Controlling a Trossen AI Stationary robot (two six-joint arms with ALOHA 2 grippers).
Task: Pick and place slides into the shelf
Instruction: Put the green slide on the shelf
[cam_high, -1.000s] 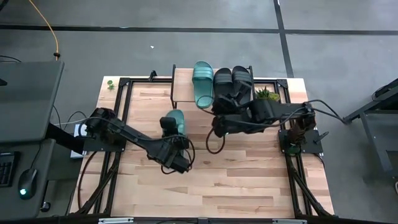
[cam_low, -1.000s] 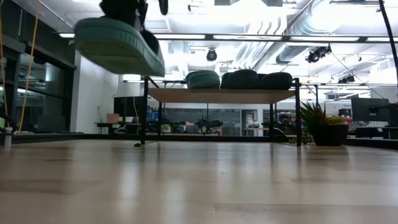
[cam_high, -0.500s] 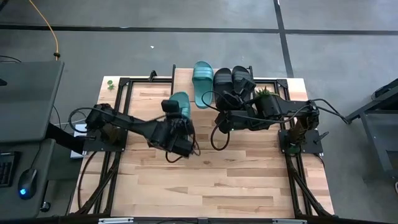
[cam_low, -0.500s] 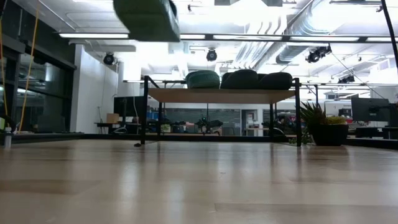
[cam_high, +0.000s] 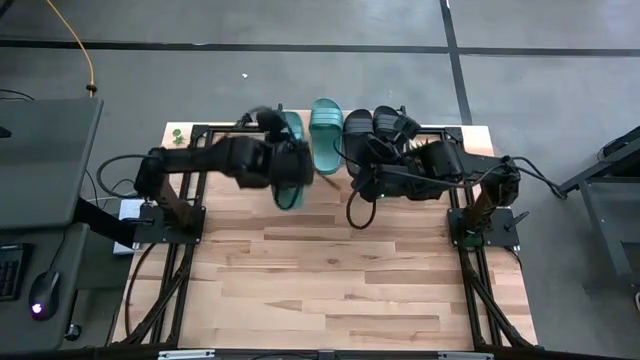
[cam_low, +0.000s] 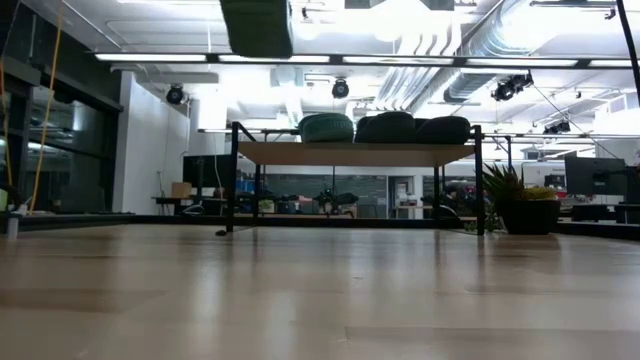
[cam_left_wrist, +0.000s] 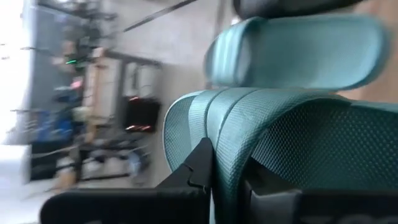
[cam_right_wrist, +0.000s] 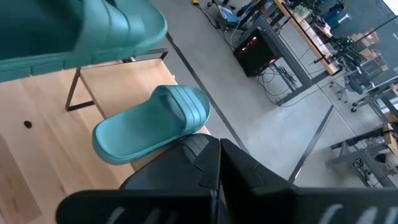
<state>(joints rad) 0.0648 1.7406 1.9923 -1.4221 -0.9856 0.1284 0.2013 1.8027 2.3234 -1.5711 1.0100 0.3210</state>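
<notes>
My left gripper (cam_high: 280, 163) is shut on a teal-green slide (cam_high: 291, 170) and holds it high over the table, just near of the shelf's (cam_high: 297, 128) left part. In the low view that slide (cam_low: 257, 25) is cut off by the picture's top. On the shelf top (cam_low: 355, 152) lie one teal slide (cam_high: 325, 135) and two black slides (cam_high: 358, 135) (cam_high: 389, 124), soles down, side by side. My right gripper (cam_high: 353, 168) hovers shut and empty at the near end of the black slides. My left gripper pinches the side of the teal slide's strap between its two fingers. One finger (cam_left_wrist: 199, 168) is on the ribbed outer wall and the other (cam_left_wrist: 267, 193) inside the strap. The slide is lifted clear of table and shelf, its arched strap (cam_left_wrist: 292, 50) between the fingers.
A small potted plant (cam_high: 430, 150) stands at the shelf's right end, and shows in the low view (cam_low: 515, 200). Black frame rails run along both table sides (cam_high: 195, 180). The near half of the wooden tabletop (cam_high: 330, 280) is bare. In the right wrist view the shelved teal slide (cam_right_wrist: 149, 124) lies ahead.
My left gripper has carried the teal slide up and toward the table's far edge, from mid-table to the shelf's left part, and has turned the slide lengthwise toward the shelf. My right arm has drawn a little toward the far edge.
</notes>
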